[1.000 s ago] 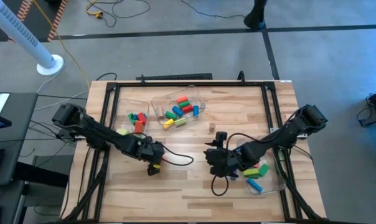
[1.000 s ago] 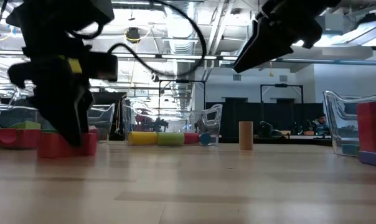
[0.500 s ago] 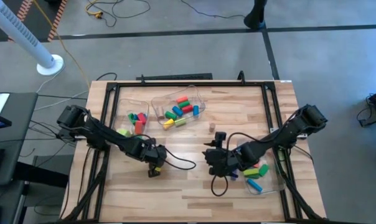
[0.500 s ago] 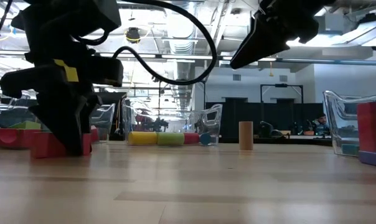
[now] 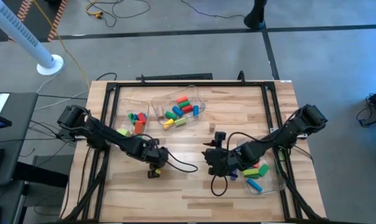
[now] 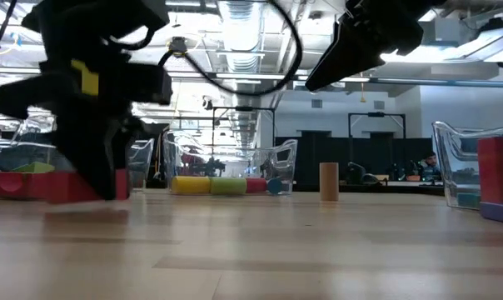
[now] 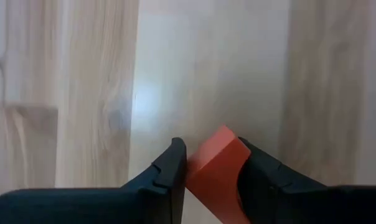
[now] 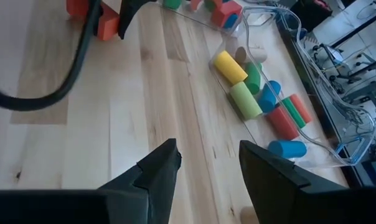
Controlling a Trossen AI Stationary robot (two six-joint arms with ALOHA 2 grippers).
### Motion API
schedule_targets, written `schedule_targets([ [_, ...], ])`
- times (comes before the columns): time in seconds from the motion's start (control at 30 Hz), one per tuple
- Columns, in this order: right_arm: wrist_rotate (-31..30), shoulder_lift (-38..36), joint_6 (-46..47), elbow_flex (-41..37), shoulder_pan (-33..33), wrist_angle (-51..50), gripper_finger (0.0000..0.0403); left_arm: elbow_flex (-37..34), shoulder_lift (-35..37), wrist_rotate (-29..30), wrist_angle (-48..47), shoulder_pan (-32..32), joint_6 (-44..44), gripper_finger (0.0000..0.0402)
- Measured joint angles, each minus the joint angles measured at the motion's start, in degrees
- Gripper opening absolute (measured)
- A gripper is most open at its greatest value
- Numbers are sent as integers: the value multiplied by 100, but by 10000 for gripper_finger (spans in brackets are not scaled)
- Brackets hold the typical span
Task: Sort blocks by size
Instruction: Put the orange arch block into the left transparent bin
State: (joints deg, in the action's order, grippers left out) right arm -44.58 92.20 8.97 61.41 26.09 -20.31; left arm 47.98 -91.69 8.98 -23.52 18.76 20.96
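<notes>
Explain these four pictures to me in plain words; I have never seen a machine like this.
Two dark robot arms work at a wooden table. One picture looks straight down, one looks level across the tabletop, and two come from cameras on the arms' wrists. The left claw is shut on a red wooden block, held just above the table. The right claw is open and holds nothing. Clear plastic bins hold coloured blocks, and a small tan cylinder stands alone on the table.

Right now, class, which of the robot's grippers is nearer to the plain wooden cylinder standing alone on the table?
The right gripper. It hovers open just in front of the wooden cylinder. The left gripper, shut on a red block, sits farther off to the cylinder's left.
</notes>
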Motion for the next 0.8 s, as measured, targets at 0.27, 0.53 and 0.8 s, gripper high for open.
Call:
schedule_targets([
  [0.27, 0, 0, 17, 0, 2, 24, 204, 475, 7, 19, -310, 2, -468, 106],
  [0.53, 0, 0, 44, 0, 7, 21, 204, 871, 10, 198, -955, 2, -683, 106],
  [0.8, -5, -2, 63, 0, 15, 19, 202, 1254, 102, 522, -1525, 2, -924, 106],
])
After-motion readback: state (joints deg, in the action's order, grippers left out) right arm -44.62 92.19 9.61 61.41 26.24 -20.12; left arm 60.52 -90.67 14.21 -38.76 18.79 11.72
